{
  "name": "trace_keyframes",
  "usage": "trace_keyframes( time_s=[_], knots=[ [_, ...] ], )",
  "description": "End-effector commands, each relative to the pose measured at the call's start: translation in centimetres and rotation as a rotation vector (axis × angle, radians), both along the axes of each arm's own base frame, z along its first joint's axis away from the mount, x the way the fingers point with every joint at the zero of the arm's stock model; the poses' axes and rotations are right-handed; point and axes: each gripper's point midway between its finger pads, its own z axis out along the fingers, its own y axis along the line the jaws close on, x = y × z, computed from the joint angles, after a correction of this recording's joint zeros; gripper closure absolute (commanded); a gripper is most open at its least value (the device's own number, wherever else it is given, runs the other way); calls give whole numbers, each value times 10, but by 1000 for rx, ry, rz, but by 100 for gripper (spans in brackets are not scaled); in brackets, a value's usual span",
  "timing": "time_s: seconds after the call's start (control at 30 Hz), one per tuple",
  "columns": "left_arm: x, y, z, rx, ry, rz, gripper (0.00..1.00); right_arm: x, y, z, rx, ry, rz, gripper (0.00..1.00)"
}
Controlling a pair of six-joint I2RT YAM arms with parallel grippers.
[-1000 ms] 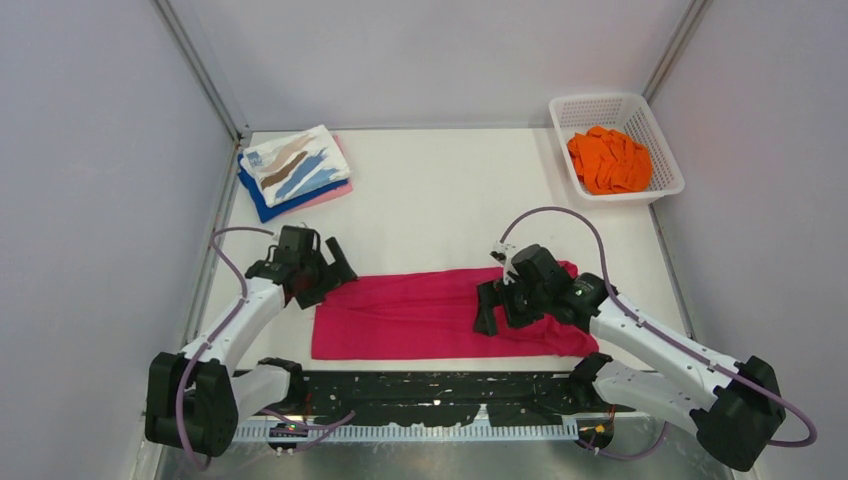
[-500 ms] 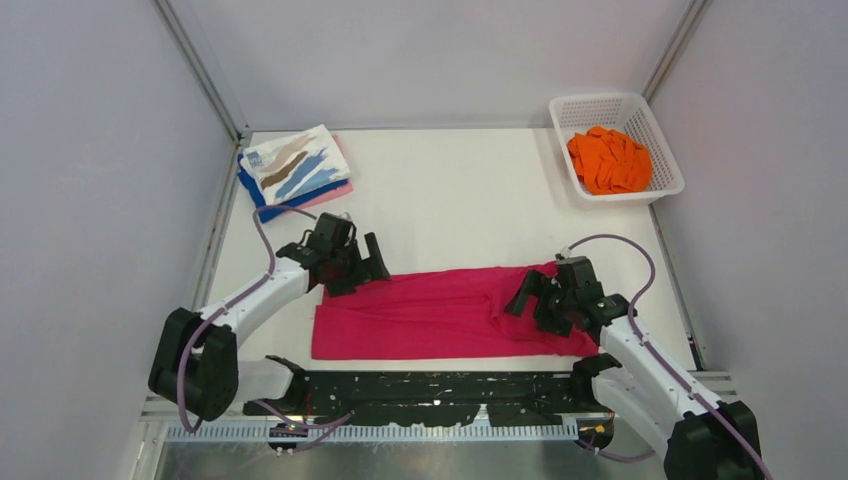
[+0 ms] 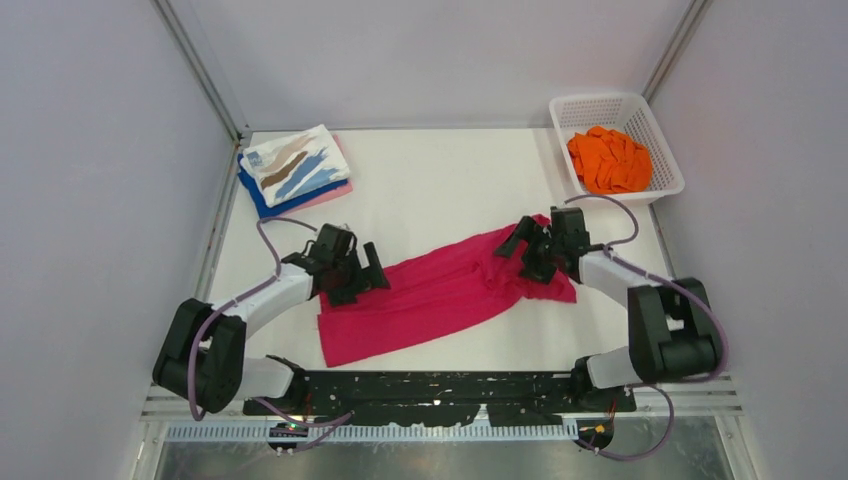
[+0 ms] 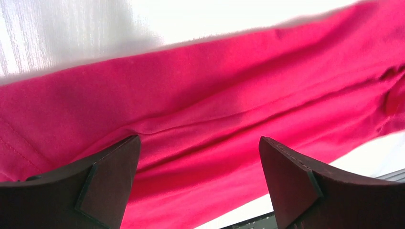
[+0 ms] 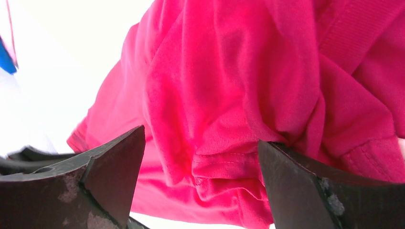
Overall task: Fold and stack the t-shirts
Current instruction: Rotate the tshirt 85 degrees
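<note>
Pincers first: our left pincer stands wide open at the left end of the magenta t-shirt. Our right pincer is spread just as wide over its bunched right end. Neither grips anything, and we cannot tell whether the fingers touch the cloth.

On the white counter the magenta t-shirt lies as a long band in the near middle. Its long axis runs on a slant, from the near-left corner up to the far right. Each arm therefore has one end close by: the flatter end lies just ahead of our left pincer, and the crumpled end, with a hem and folds, sits between the fingers of our right.

We judge that the next move turns on that slant. The two ends need gripping along the band's axis before it can be squared to the counter's edge and folded across.

Well apart at the far left corner sits the folded stack, where this shirt should end up. It is nearer our left arm. At the far right a white basket holds the orange t-shirt, not yet folded.
</note>
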Motion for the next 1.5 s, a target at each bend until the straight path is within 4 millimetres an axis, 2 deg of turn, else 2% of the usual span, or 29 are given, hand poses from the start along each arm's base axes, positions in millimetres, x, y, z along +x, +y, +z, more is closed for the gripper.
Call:
trace_keyframes(
  time_s=[0.0,0.03,0.07,0.1,0.3,0.4,0.43,0.47,0.5,0.63,0.77,0.9,0.97,1.0,1.03,1.07,1.1,1.13,1.17,1.23,1.33,1.37,1.4,1.43,1.47],
  knots=[
    [-18,0,-15,-25,39,44,0,72,-7,-12,-86,-60,-24,5],
    [-18,-2,-14,-35,33,53,0,94,-3,-6,-78,-82,-13,4],
    [-19,-5,-12,-45,26,55,0,104,-1,-13,-93,-71,18,5],
    [-20,-7,-12,-52,26,57,0,124,4,-11,-91,-54,45,5],
    [-34,-35,-8,-102,38,41,0,195,30,-12,-107,-43,229,5],
    [-44,-50,-7,-124,48,21,0,213,36,-17,-214,-15,339,5],
    [-45,-54,-7,-129,46,17,0,219,44,-19,-240,-12,386,5],
    [-47,-58,-6,-134,42,15,0,220,48,-34,-250,20,407,5],
    [-47,-61,-5,-138,37,18,0,229,57,-21,-257,2,432,4],
    [-52,-84,2,-181,10,-1,0,250,75,-26,-270,21,464,4],
    [-57,-106,10,-185,-18,-17,0,273,92,-21,-293,-50,468,4],
    [-57,-125,20,-163,-66,-52,0,292,112,-3,-296,-182,481,5],
    [-55,-131,29,-150,-79,-70,0,303,119,28,-320,-272,481,5],
    [-57,-129,32,-127,-80,-77,0,305,122,38,-334,-299,489,5],
    [-57,-126,35,-107,-91,-82,0,308,121,61,-346,-342,478,5],
    [-57,-122,39,-90,-107,-85,0,308,121,75,-356,-368,476,5],
    [-58,-115,42,-68,-120,-84,0,307,118,101,-369,-406,462,5],
    [-59,-108,45,-46,-135,-83,0,304,117,114,-379,-428,463,5],
    [-61,-98,45,-20,-143,-81,0,298,111,138,-398,-458,446,5],
    [-63,-77,46,38,-168,-66,0,283,101,162,-438,-479,431,4],
    [-67,-38,41,123,-196,-13,0,254,85,174,-472,-452,393,5],
    [-68,-29,39,128,-198,-7,0,232,80,172,-473,-423,390,5],
    [-71,-21,33,127,-192,-10,0,218,75,194,-477,-456,367,5],
    [-72,-15,28,116,-181,-8,1,197,77,163,-483,-389,390,5],
    [-75,-10,22,99,-161,-11,0,180,74,184,-489,-433,368,5]
  ],
)
